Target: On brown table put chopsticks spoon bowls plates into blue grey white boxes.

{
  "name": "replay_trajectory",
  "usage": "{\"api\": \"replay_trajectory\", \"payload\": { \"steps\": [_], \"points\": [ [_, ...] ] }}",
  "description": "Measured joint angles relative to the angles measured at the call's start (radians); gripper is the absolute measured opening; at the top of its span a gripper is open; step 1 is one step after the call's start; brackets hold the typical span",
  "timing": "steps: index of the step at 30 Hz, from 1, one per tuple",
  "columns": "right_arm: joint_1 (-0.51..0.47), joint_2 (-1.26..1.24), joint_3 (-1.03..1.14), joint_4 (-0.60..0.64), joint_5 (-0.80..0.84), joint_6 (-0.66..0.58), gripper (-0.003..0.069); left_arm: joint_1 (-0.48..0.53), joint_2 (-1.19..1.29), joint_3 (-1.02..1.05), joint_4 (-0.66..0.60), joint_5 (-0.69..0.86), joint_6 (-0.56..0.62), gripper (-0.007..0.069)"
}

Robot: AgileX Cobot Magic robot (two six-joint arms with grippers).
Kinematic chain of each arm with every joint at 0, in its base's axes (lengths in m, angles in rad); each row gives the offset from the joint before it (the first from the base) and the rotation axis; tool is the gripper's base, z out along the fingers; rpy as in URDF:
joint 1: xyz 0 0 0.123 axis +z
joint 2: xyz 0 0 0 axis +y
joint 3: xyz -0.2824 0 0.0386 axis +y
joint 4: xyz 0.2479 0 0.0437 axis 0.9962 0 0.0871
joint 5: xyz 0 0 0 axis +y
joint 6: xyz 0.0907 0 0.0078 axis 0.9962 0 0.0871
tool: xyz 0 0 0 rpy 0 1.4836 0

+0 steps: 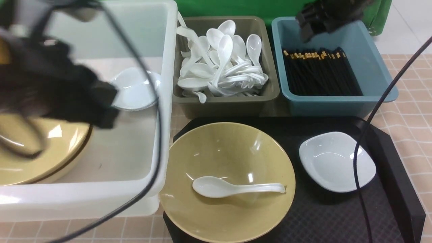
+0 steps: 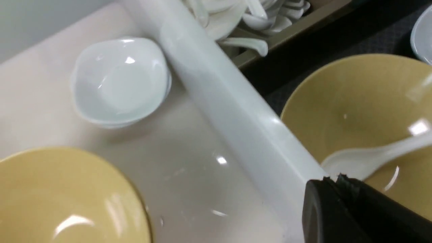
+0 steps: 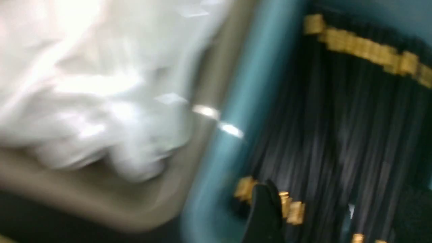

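A yellow bowl [image 1: 229, 182] sits on the black tray [image 1: 388, 216] with a white spoon [image 1: 236, 187] in it. A white dish [image 1: 337, 161] lies beside it. The white box [image 1: 162, 152] holds a yellow plate [image 1: 50, 155] and a small white bowl [image 1: 135, 88]. The grey box [image 1: 270, 91] holds several white spoons [image 1: 222, 64]. The blue box [image 1: 371, 67] holds black chopsticks [image 1: 319, 72]. My left gripper [image 2: 332, 179] is shut and empty above the white box. My right gripper [image 3: 337, 216] hovers open over the chopsticks [image 3: 337, 111], blurred.
The tray lies on a tiled table [image 1: 411, 101]. A green backdrop [image 1: 236, 6] stands behind the boxes. Black cables [image 1: 371, 118] hang across the tray and across the white box. The three boxes stand side by side along the back.
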Motion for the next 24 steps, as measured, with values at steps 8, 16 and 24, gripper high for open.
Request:
{"api": "replay_trajectory", "payload": {
  "steps": [8, 16, 24],
  "points": [
    [0.294, -0.262, 0.211, 0.033, 0.023, -0.161, 0.0522, 0.000, -0.298, 0.135, -0.015, 0.067, 0.003, 0.0002],
    [0.497, -0.332, 0.591, 0.045, 0.027, -0.422, 0.0522, 0.000, -0.431, 0.380, -0.107, 0.016, 0.003, 0.0002],
    [0.515, -0.168, 0.742, -0.109, -0.080, -0.510, 0.0522, 0.000, -0.441, 0.528, -0.153, -0.068, 0.004, 0.0002]
  ]
}}
